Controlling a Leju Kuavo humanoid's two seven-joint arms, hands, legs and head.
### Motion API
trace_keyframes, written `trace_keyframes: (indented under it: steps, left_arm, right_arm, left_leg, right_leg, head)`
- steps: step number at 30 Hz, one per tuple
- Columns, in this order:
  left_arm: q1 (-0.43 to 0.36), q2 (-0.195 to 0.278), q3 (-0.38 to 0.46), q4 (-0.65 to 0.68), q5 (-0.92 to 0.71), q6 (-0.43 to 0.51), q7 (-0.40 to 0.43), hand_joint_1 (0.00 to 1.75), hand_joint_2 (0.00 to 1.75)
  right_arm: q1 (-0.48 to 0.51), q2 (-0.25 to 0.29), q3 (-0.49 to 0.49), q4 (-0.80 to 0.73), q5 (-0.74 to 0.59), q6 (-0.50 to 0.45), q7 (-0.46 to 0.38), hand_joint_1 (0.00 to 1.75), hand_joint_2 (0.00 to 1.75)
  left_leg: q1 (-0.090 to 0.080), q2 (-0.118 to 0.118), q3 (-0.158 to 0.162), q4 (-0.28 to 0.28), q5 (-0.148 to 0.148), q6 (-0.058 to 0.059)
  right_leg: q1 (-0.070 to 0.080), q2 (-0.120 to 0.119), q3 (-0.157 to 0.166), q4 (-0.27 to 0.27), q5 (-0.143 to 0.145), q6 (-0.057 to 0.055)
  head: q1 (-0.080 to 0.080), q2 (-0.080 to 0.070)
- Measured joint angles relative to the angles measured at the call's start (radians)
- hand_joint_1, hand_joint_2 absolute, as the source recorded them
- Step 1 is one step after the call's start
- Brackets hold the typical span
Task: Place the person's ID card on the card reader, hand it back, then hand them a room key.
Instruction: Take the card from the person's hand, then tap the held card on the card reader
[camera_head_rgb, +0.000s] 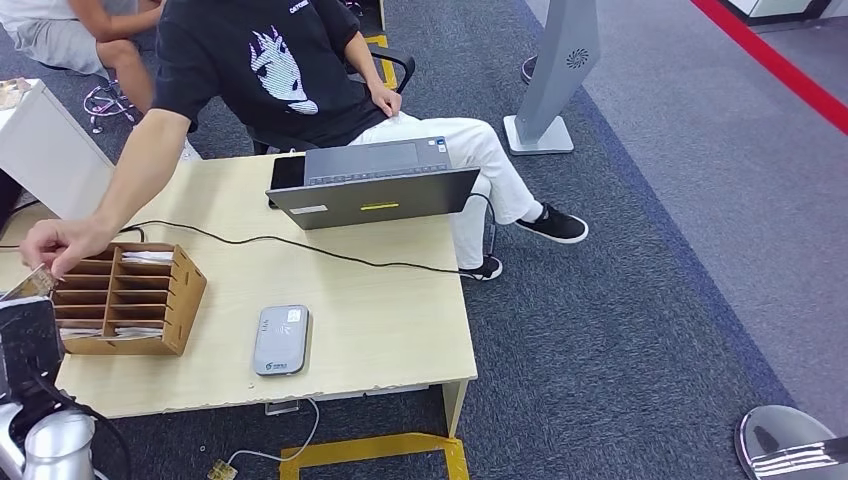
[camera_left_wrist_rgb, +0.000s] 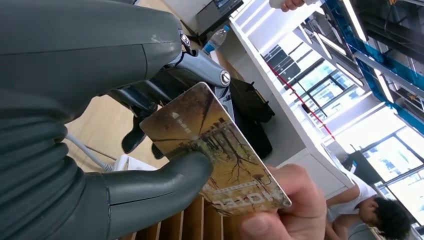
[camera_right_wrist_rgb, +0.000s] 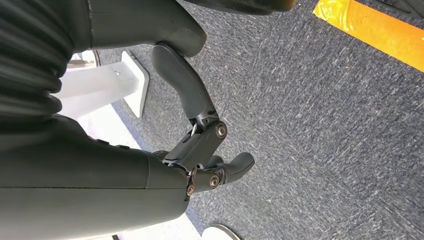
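Left hand (camera_left_wrist_rgb: 150, 130) pinches the ID card (camera_left_wrist_rgb: 215, 150) between thumb and fingers while the person's hand (camera_left_wrist_rgb: 295, 210) holds its other end, beside the wooden card rack (camera_head_rgb: 125, 300). Card reader (camera_head_rgb: 281, 340) lies bare; reading, return and room key apparently remain. Right hand (camera_right_wrist_rgb: 200, 145) hangs loosely spread.

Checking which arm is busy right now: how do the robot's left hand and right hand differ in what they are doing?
The left hand pinches a card between thumb and fingers, while the right hand holds nothing. The left hand is raised beside the wooden organizer, meeting a person's hand that also grips the card; the right hand hangs over the grey carpet, touching nothing. Both share the same grey ribbed cover, thick thumb and darker fingers.
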Motion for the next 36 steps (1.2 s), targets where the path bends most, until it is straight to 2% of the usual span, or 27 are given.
trace_keyframes:
  steps: [7,15,27,32,36]
  left_arm:
    - [0.000,-0.004,0.000,0.000,0.009,-0.005,-0.010,1.75,1.75]
    - [0.006,-0.030,-0.026,-0.031,-0.004,-0.023,-0.051,1.75,1.75]
    - [0.049,-0.064,-0.221,-0.205,-0.082,-0.049,-0.088,1.75,1.75]
    - [0.064,-0.068,-0.335,-0.235,-0.131,-0.052,-0.040,1.75,1.75]
    - [0.068,-0.068,-0.380,-0.214,-0.121,-0.065,-0.006,1.75,1.75]
  right_arm:
    - [0.000,0.000,0.000,0.000,-0.004,-0.003,0.000,0.00,1.75]
    - [0.000,0.000,0.000,-0.002,-0.009,-0.012,0.000,0.00,1.75]
    - [0.000,0.000,0.000,-0.003,-0.019,-0.016,0.005,0.00,1.75]
    - [0.000,0.000,0.000,-0.003,-0.030,-0.015,0.006,0.00,1.75]
    - [0.000,0.000,0.000,-0.003,-0.032,-0.015,0.005,0.00,1.75]
  left_leg:
    - [0.000,0.000,0.000,0.000,0.000,0.000]
    - [0.000,0.000,0.000,0.000,0.000,0.000]
    - [0.000,0.000,0.000,0.000,0.000,0.000]
    - [0.000,0.000,-0.001,0.000,0.000,0.000]
    - [0.000,0.000,-0.001,0.000,0.000,0.000]
  right_leg:
    - [0.000,0.000,0.000,0.000,0.000,0.000]
    - [0.000,0.000,0.000,0.000,0.000,0.000]
    - [0.000,0.000,-0.001,0.000,0.000,0.000]
    - [0.000,0.000,-0.001,0.000,0.000,0.000]
    - [0.000,0.000,-0.001,0.000,0.000,0.000]
  head:
    - [0.000,0.000]
    - [0.000,0.000]
    - [0.000,0.000]
    - [0.000,0.000]
    - [0.000,0.000]
